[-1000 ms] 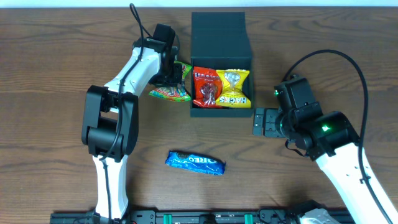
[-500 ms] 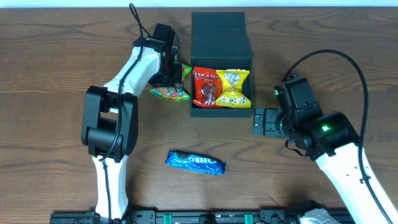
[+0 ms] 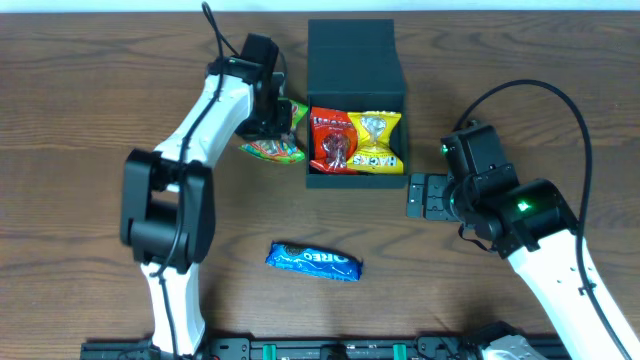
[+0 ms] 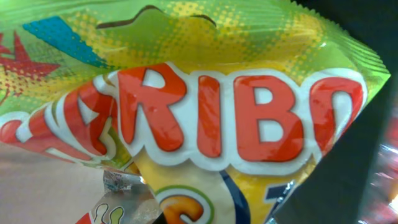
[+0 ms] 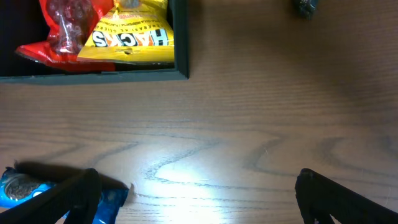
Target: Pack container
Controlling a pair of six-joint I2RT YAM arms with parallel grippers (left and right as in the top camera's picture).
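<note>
Overhead view: a dark wooden table (image 3: 80, 150) seen from above. The container (image 3: 355, 55), a matte dark square box, sits toward 12 o'clock on the table, just right of centre, with its hinged lid folded open on the far side. Inside it, side by side, lie a red packet (image 3: 333, 143) and a yellow Hacks packet (image 3: 376, 140). At the box's 9 o'clock, against its outer wall, is a green Haribo packet (image 3: 272, 150). The white left arm reaches up from 7 o'clock, and the left gripper (image 3: 288, 122) is clamped on that packet's upper end. At the box's 4 o'clock, apart from it, the right gripper (image 3: 414, 196) points toward 9 o'clock with its jaws spread. A blue Oreo packet (image 3: 313, 261) lies alone near 6 o'clock.

Left wrist view: the Haribo packet (image 4: 205, 118) fills the frame, red letters on yellow and green. The fingers themselves are hidden. A dark wall of the container (image 4: 379, 37) shows at 2 o'clock.

Right wrist view: the right gripper (image 5: 198, 183) hangs over bare wood, its two dark fingers (image 5: 74, 193) far apart at 7 and 5 o'clock, holding nothing. A corner of the container (image 5: 181, 37) shows at 11 o'clock, with the yellow Hacks packet (image 5: 127, 37) and red packet (image 5: 59, 28) inside. The Oreo packet (image 5: 18, 186) peeks in at 8 o'clock.
</note>
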